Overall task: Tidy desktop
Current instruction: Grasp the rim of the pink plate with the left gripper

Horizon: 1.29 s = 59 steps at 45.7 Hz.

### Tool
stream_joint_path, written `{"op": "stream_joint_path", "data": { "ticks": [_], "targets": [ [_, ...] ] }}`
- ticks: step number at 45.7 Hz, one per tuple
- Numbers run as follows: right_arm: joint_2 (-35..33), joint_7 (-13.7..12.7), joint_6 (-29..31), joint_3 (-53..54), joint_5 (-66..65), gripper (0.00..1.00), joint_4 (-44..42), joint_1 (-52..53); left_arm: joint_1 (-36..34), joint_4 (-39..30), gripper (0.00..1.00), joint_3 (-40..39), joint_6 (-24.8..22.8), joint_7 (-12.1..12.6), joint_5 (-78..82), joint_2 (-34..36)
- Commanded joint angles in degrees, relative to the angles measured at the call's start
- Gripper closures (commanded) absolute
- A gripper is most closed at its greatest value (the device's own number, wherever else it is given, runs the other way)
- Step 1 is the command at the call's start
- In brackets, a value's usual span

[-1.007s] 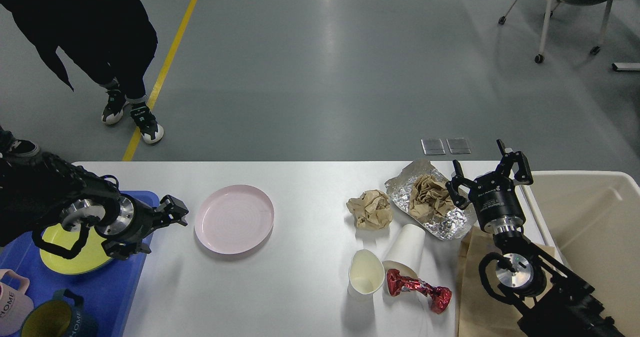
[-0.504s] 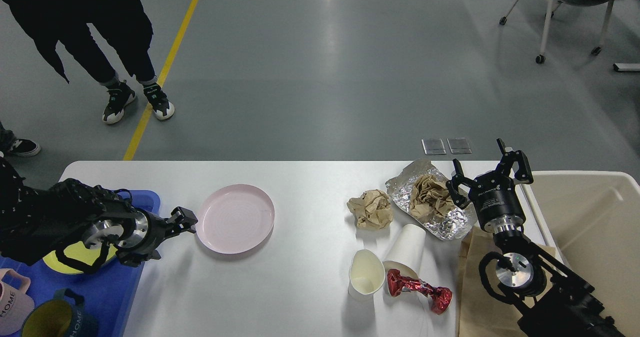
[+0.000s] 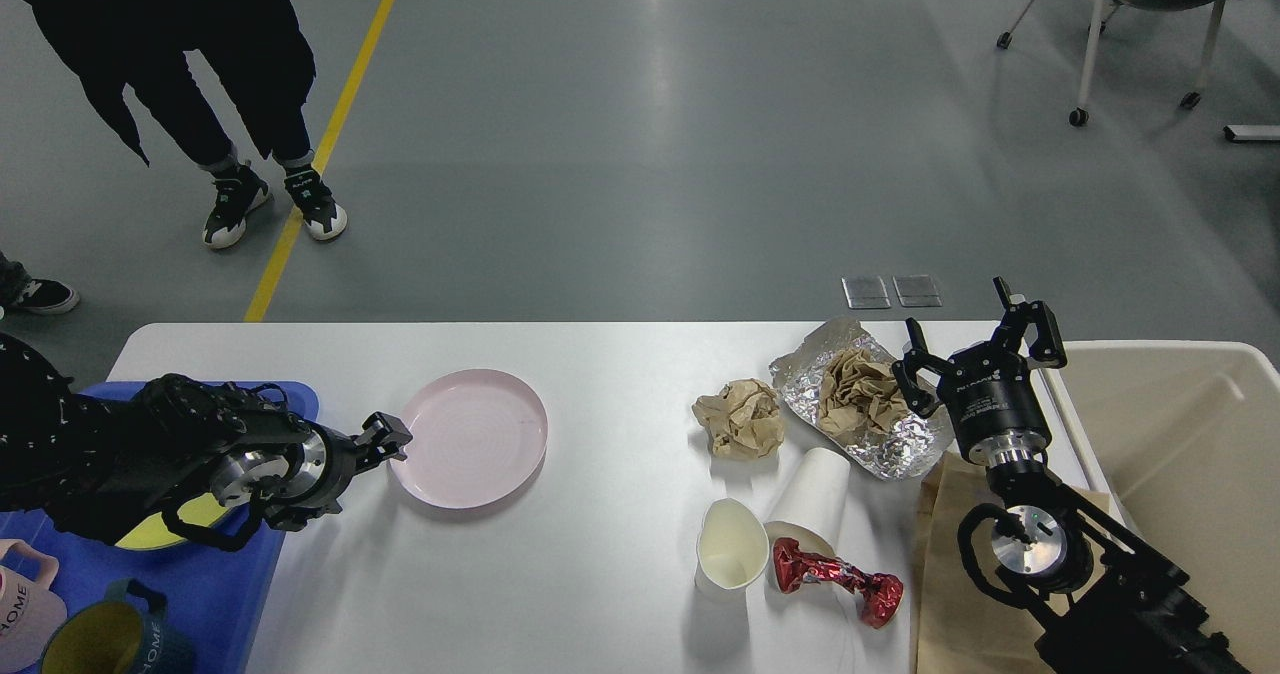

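The white desktop [image 3: 600, 374] holds a pink plate [image 3: 470, 437] left of centre. My left gripper [image 3: 392, 437] reaches in from the left, wide open, with its fingertips at the plate's left rim. On the right lie a crumpled brown paper ball [image 3: 740, 417], a foil sheet [image 3: 900, 449] with crumpled paper [image 3: 855, 389] on it, a tipped white paper cup [image 3: 810, 494], an upright paper cup [image 3: 730, 549] and a red wrapper [image 3: 835, 579]. My right gripper [image 3: 972, 339] stands wide open and empty, just right of the foil.
A blue tray [image 3: 230, 574] at the front left holds a yellow-green plate [image 3: 150, 532] and two mugs [image 3: 100, 639]. A brown paper bag [image 3: 945, 584] lies under my right arm. A beige bin [image 3: 1180, 454] stands at the right. A person [image 3: 200, 64] stands beyond the table's far-left corner.
My left gripper has moved down near the pink plate's left rim. The right arm has not moved. The person has shifted their feet.
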Motion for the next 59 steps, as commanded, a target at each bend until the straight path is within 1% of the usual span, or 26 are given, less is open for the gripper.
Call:
{"op": "stream_joint_path", "data": {
  "ticks": [1,4,12,19,31,37,41,46,51,55,59],
  "targets": [
    [0.0,0.0,0.0,0.0,0.0,0.00,0.0,0.0,0.1,0.4,0.08,-1.3,0.0,-0.4,3.1,-0.2],
    [0.0,0.0,0.0,0.0,0.0,0.00,0.0,0.0,0.1,1.3,0.09,-1.6,0.0,-0.7,4.9,-0.4],
    [0.0,0.0,0.0,0.0,0.0,0.00,0.0,0.0,2.2,3.2,0.10,-3.0,0.1,-0.2,5.6,-1.8],
    [0.0,0.0,0.0,0.0,0.0,0.00,0.0,0.0,2.4,3.7,0.17,-3.2,0.1,-0.8,5.6,-1.9],
    [0.0,0.0,0.0,0.0,0.0,0.00,0.0,0.0,2.6,4.4,0.29,-4.1,-0.4,-0.7,6.2,-2.0],
    [0.0,0.0,-0.1,0.0,0.0,0.00,0.0,0.0,2.9,4.4,0.33,-4.1,-0.4,-0.7,6.2,-2.1],
    [0.0,0.0,0.0,0.0,0.0,0.00,0.0,0.0,3.8,4.4,0.38,-4.2,-0.5,-0.7,6.2,-2.1],
    [0.0,0.0,0.0,0.0,0.0,0.00,0.0,0.0,3.9,4.8,0.49,-4.2,-0.6,-0.7,6.2,-2.4],
    [0.0,0.0,0.0,0.0,0.0,0.00,0.0,0.0,3.9,5.3,0.56,-5.0,-0.6,-0.7,6.2,-2.4],
    [0.0,0.0,0.0,0.0,0.0,0.00,0.0,0.0,4.2,5.9,0.58,-5.9,-0.7,-0.2,6.2,-2.3],
    [0.0,0.0,0.0,0.0,0.0,0.00,0.0,0.0,4.4,6.1,0.59,-6.1,-0.7,-0.2,6.2,-2.3]
  ]
}}
